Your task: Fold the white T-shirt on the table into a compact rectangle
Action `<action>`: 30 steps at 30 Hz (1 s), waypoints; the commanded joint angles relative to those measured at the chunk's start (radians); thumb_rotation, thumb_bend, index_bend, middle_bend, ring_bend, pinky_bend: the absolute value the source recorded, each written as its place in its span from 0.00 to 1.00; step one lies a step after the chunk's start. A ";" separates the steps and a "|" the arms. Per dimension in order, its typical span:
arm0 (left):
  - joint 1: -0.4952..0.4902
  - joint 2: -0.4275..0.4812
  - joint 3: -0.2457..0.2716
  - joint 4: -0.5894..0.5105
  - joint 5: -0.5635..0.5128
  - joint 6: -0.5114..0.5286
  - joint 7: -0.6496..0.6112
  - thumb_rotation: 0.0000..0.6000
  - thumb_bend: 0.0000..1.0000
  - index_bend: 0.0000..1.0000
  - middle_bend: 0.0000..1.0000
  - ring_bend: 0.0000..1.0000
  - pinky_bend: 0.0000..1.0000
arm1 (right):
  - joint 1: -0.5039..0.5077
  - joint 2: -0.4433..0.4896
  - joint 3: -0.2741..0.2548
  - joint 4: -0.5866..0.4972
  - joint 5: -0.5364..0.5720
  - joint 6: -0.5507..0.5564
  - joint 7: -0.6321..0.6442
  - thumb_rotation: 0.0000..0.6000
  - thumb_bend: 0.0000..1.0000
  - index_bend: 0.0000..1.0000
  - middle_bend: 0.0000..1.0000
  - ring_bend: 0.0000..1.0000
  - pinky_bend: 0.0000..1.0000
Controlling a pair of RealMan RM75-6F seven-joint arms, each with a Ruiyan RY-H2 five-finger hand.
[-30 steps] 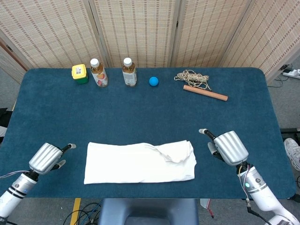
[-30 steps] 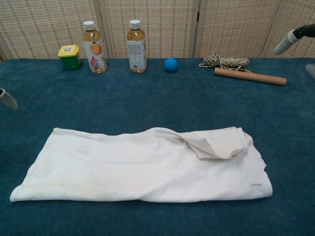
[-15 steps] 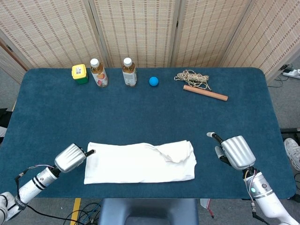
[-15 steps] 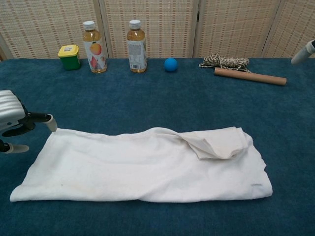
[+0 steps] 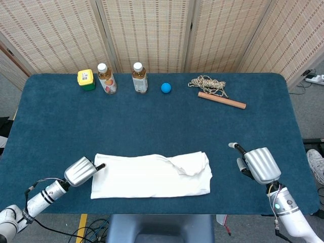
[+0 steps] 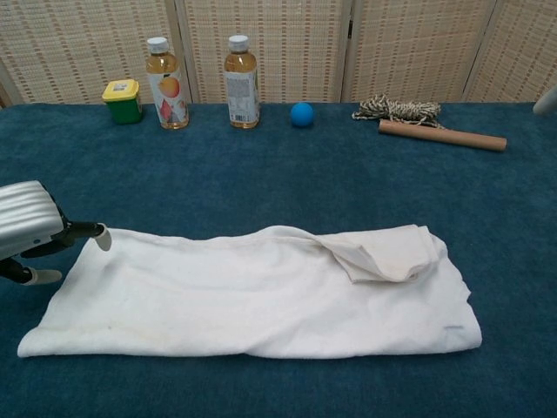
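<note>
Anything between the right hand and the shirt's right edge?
No: only bare blue table separates the right hand from the T-shirt, as the head view shows.

White T-shirt (image 5: 152, 175) on a dark blue table (image 5: 162, 126). At twelve o'clock, a blue ball (image 5: 166, 87); at eleven, a yellow-lidded green jar (image 5: 86, 79) and two white-capped amber bottles (image 5: 140, 78). Silver ribbed hands (image 5: 80, 171).

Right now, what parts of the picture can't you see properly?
- Right hand: chest view cuts it off at the right edge; head view shows mostly its back.
- Left hand: whether a fingertip touches the T-shirt is unclear, and the chest view's left edge cuts it.
- Bottle labels: too small to read.
- T-shirt's inner layers: hidden by its top layer.
</note>
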 commanded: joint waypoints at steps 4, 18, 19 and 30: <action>0.002 -0.013 0.018 0.026 -0.014 -0.006 0.010 1.00 0.21 0.38 0.91 0.87 1.00 | -0.007 0.000 0.000 0.004 -0.003 -0.003 0.008 1.00 0.58 0.23 0.96 0.95 0.96; -0.004 -0.029 0.051 0.004 -0.030 0.001 -0.001 1.00 0.21 0.38 0.91 0.87 1.00 | -0.017 0.001 0.011 0.009 -0.003 -0.008 0.021 1.00 0.58 0.23 0.96 0.95 0.96; -0.006 -0.031 0.052 0.000 -0.031 0.001 0.000 1.00 0.21 0.38 0.91 0.87 1.00 | -0.018 0.002 0.011 0.009 -0.003 -0.007 0.022 1.00 0.58 0.23 0.96 0.95 0.96; -0.026 -0.044 0.052 -0.031 -0.051 -0.008 -0.026 1.00 0.21 0.42 0.91 0.87 1.00 | -0.033 0.004 0.016 0.015 -0.005 0.003 0.036 1.00 0.58 0.23 0.96 0.95 0.96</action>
